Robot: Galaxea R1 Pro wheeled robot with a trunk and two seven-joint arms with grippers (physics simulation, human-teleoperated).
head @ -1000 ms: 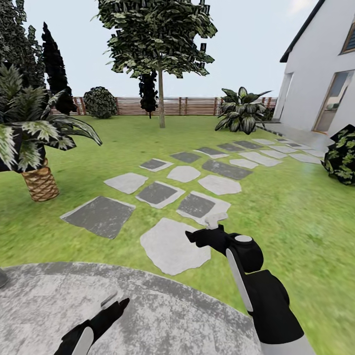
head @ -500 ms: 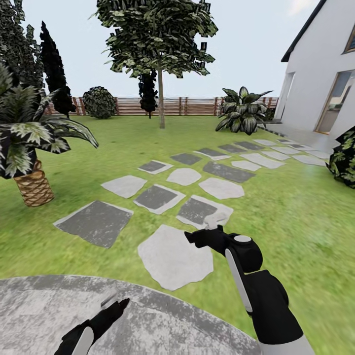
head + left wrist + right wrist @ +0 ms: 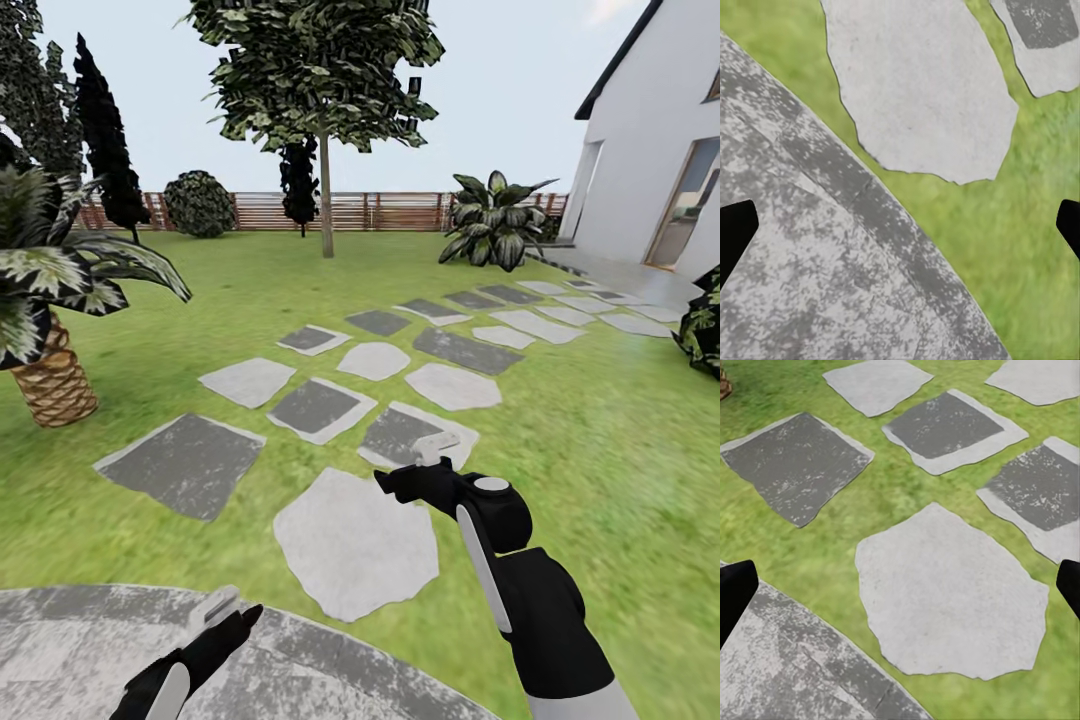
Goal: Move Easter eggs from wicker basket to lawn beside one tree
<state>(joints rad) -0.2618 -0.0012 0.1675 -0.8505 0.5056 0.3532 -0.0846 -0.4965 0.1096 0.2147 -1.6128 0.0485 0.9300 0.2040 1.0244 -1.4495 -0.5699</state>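
The left pincer [image 3: 222,607] is being held low over the grey gravel circle [image 3: 90,650] with its fingers spread and nothing between them, while a palm [image 3: 50,300] is being shown on the lawn [image 3: 600,420] at the far left. In the middle, pale and dark stepping stones [image 3: 355,545] are being shown leading across the grass toward the house, with the tree [image 3: 325,195] with the straight pale trunk, standing before the slatted fence [image 3: 390,212]. Further right, the right pincer [image 3: 432,450] is being held spread and empty above the stones, and the white house [image 3: 650,150] is being seen at the far right.

stepping stones [image 3: 380,400] on lawn [image 3: 600,440], tree [image 3: 325,190] behind
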